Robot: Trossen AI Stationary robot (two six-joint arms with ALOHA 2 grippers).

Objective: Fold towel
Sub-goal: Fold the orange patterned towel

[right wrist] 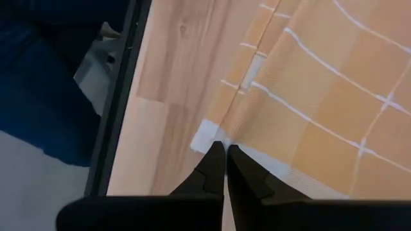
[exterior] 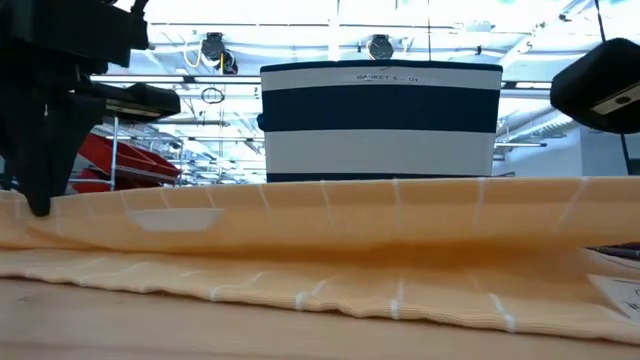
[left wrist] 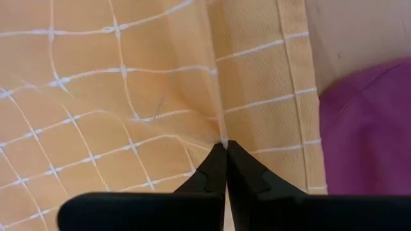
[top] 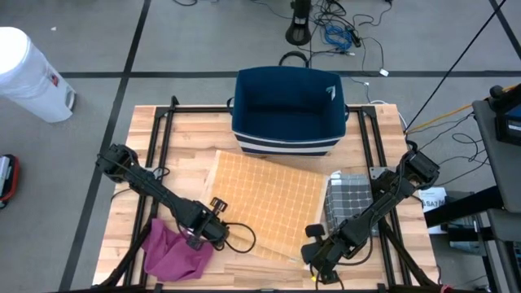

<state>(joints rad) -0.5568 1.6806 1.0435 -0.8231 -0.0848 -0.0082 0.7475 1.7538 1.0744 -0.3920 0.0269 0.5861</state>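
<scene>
Both tools, left tool and right tool, pinch shut on the orange towel's near corners, farthest from the basket, presumably to fold it over.

Wooden table, orange checked towel, navy basket, magenta cloth, grey cloth

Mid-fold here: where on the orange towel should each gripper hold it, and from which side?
Grip the orange towel by its two near corners, coming in from the table's left and right sides. The left gripper is shut on the hem by the purple cloth; the right gripper is shut on the white-tagged corner. The flat thin hem suits pinching.
</scene>
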